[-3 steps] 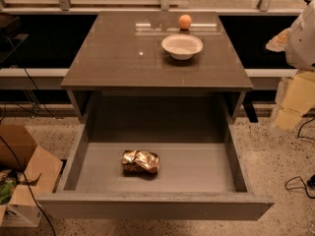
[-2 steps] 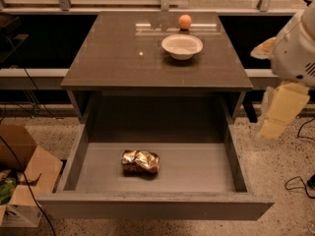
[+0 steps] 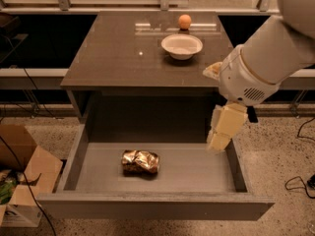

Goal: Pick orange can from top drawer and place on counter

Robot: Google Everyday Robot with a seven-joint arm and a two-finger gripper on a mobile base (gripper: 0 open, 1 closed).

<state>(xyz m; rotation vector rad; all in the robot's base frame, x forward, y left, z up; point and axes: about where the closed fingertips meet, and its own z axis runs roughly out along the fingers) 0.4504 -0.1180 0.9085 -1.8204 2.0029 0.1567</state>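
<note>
The can (image 3: 141, 162) lies at the lower middle, in the drawer (image 3: 197, 170). It looks light, crumpled and easy to squash, so pinch its middle softly. The gripper (image 3: 217, 142) hangs to its right, and it's open.

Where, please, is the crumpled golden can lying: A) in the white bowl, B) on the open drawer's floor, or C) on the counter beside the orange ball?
B: the orange can lies on the top drawer floor, left of the gripper hanging over the drawer's right side.
</note>
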